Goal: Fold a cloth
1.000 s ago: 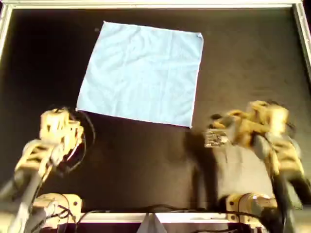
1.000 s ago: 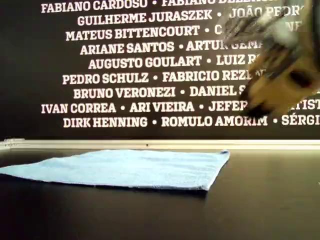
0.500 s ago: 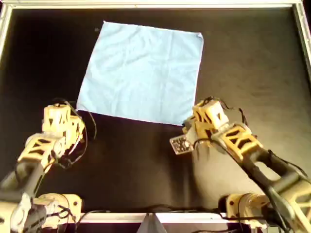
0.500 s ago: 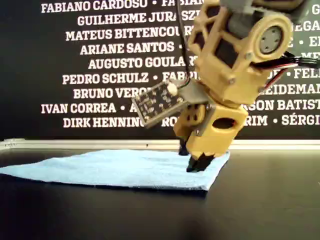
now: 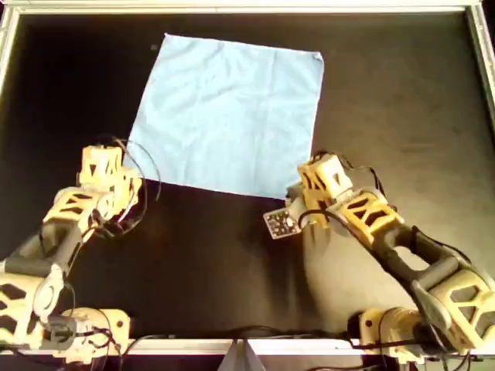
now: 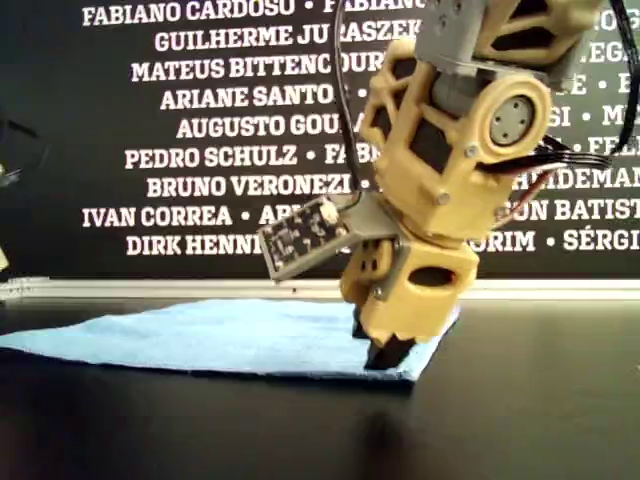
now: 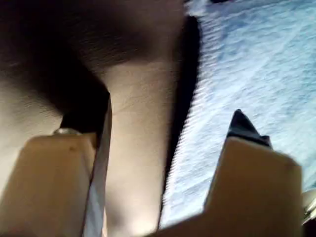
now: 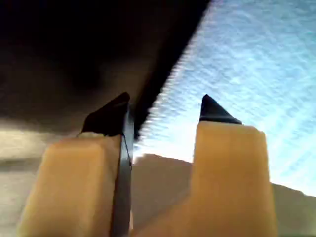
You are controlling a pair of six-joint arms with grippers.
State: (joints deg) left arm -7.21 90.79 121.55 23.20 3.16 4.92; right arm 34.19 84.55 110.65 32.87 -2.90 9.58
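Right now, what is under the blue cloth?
The cloth lies flat on the black table, with no bumps showing. Whatever might sit under it is covered, so I cannot tell. The right gripper, open, straddles one cloth edge; the left gripper does likewise.

black tabletop (image 5: 216, 247), metal edge rail (image 5: 232, 8), black wall of white printed names (image 6: 200, 120)

Two tan, 3D-printed robot arms with dark cutouts carry looping black cables; the right hand (image 6: 385, 350) has black fingertips, a round screwed joint cap and a small circuit board (image 6: 298, 238).
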